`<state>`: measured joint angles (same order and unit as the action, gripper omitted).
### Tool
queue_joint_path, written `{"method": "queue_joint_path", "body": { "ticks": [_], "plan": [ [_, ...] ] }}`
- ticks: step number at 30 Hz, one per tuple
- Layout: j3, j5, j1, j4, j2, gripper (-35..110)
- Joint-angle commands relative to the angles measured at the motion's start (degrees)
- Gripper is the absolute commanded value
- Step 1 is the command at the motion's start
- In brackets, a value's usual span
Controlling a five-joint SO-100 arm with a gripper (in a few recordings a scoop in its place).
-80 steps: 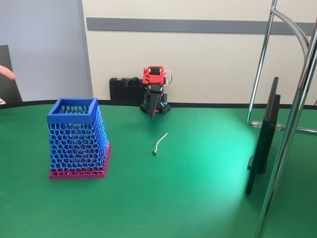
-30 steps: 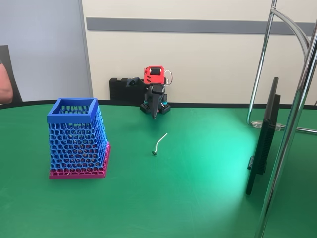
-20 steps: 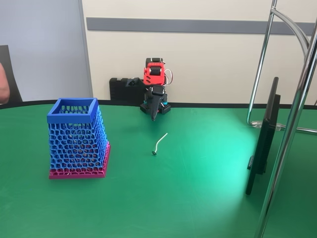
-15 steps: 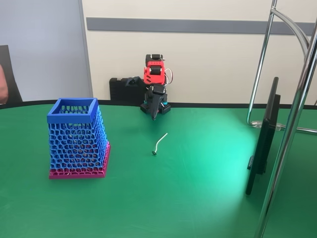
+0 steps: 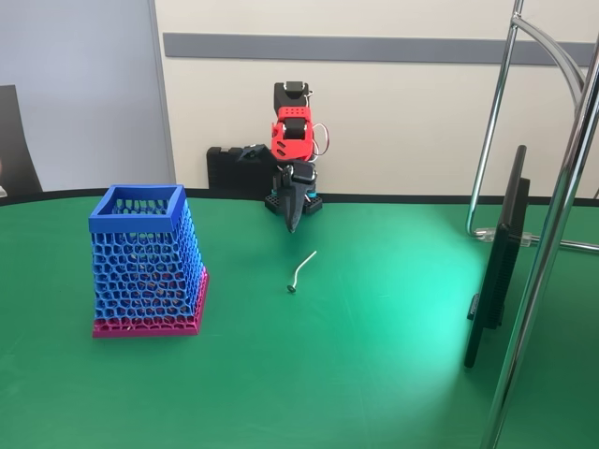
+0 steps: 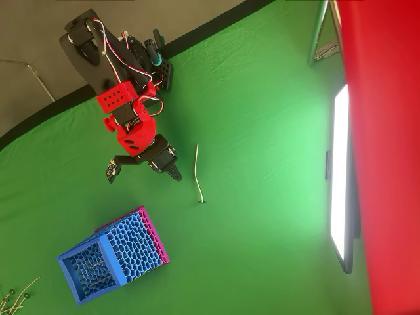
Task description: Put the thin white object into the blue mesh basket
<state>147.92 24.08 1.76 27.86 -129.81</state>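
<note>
thin white object lies on table — gripper above.

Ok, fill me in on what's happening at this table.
A small red and black robot arm is reaching out over the green table, its gripper hanging empty, close to a thin white stick. The stick lies flat on the table, untouched. The blue mesh basket stands upright off to the side, apart from both. Nothing has been picked up yet.

Open green table lies all around the thin white object. The blue mesh basket stands well apart, its mouth unobstructed. 1 monitor blocks the table's right side in the overhead view.
</note>
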Motion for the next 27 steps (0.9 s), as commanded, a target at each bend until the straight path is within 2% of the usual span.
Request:
{"method": "queue_joint_path", "body": {
  "ticks": [1, 5, 8, 16, 20, 23, 27],
  "plan": [
    [-5.54, 2.81, -1.05, 0.62, 4.83, 1],
    [-10.28, 8.00, -1.67, 2.20, 10.55, 5],
    [-14.24, 13.01, -2.37, 2.64, 15.47, 14],
    [-24.61, 31.64, -2.55, 5.36, 27.77, 15],
    [-29.79, 39.11, -1.67, 10.02, 32.08, 14],
    [-34.37, 41.13, -0.35, 14.06, 35.86, 14],
    [-41.84, 39.11, 1.23, 19.51, 41.40, 13]
  ]
}}
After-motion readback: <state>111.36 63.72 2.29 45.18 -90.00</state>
